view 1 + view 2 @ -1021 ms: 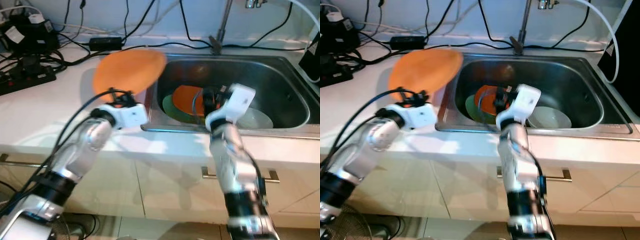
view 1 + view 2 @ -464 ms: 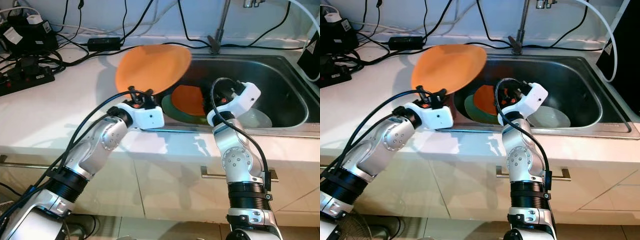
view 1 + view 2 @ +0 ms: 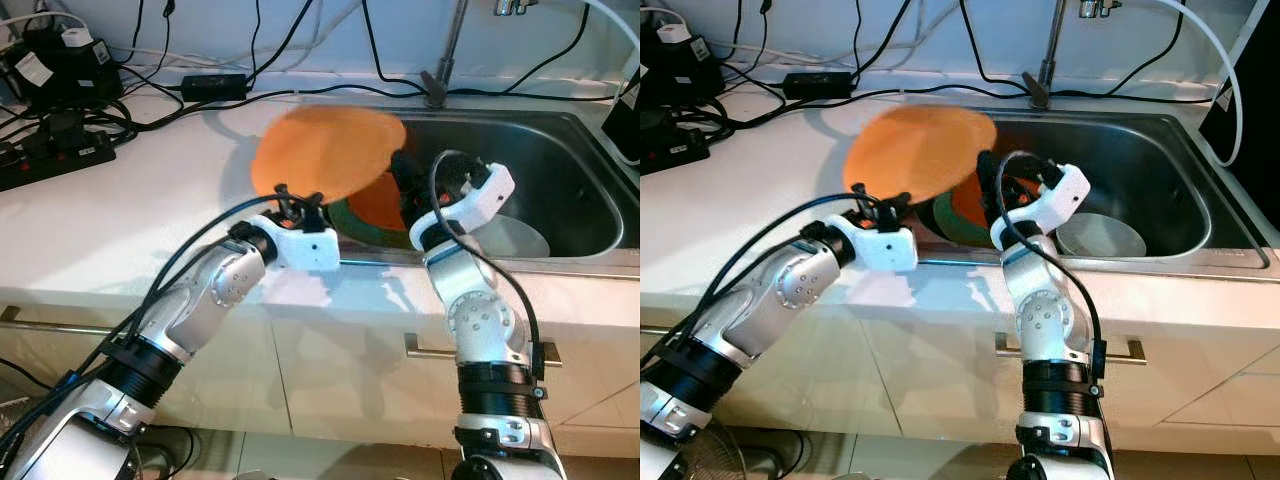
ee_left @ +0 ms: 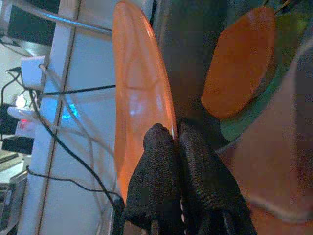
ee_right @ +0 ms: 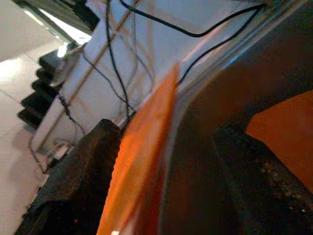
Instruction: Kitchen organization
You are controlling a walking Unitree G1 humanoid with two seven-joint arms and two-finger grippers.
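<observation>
Cabinet fronts [image 3: 330, 370] with a bar handle [image 3: 480, 352] are seen along the bottom of the frame, below the white countertop [image 3: 100, 220]. Left gripper [image 3: 296, 196] is positioned at centre frame over the counter's front edge; its fingers [image 4: 161, 161] are pressed together on the near rim of a large orange plate [image 3: 325, 152], which is held tilted above the left edge of the steel sink [image 3: 560, 140]. Right gripper [image 3: 992, 190] is positioned above the sink at centre right, its fingers spread apart with the orange plate's rim [image 5: 146, 142] between them, not visibly clamped. Below, in the basin, a smaller orange plate [image 3: 385, 205] is stacked on a green plate [image 3: 350, 220], with a white bowl [image 3: 520, 238] just beside it to the right. Faucet [image 3: 440, 60] is mounted behind the sink. Black cables [image 3: 300, 85] and power strips [image 3: 50, 155] are spread across the upper left.
</observation>
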